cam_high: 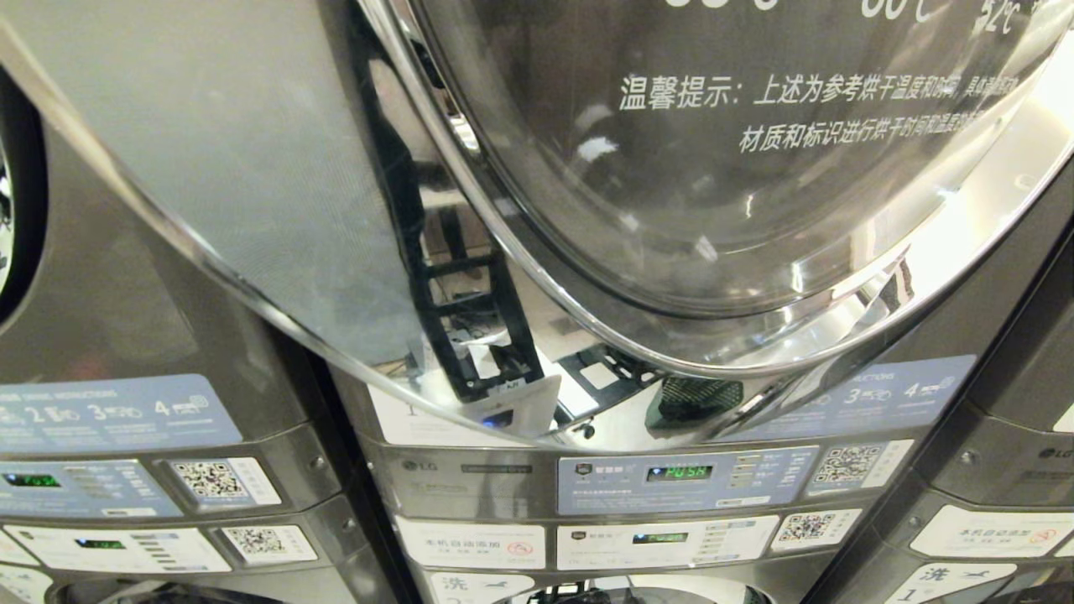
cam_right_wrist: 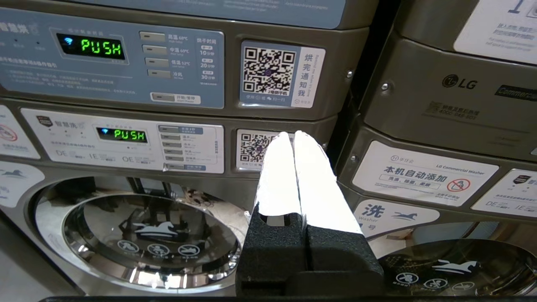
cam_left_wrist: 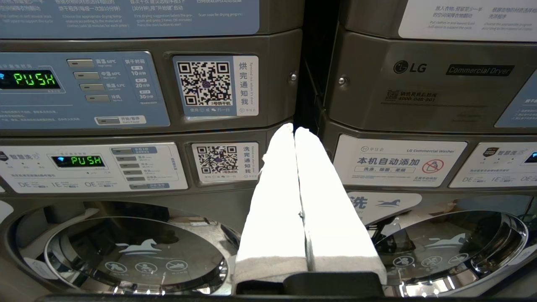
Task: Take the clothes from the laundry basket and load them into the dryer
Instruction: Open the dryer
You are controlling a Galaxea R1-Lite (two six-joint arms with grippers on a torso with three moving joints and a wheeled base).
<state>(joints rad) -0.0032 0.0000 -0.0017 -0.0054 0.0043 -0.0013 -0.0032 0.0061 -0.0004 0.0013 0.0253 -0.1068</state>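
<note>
At the dryer point(cam_high: 638, 168) front, door shut, both tools pressed together and empty: left tool point(cam_left_wrist: 295, 131), right tool point(cam_right_wrist: 293, 135). No clothes or basket visible; we'd open the door first.

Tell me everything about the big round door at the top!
The dryer door is a big round window of dark, see-through glass in a shiny chrome ring. White Chinese writing runs across the glass. It fills the upper head view, above the control panel whose green display reads PUSH. Whether it is latched cannot be told. No gripper or clothing touches it.
</note>
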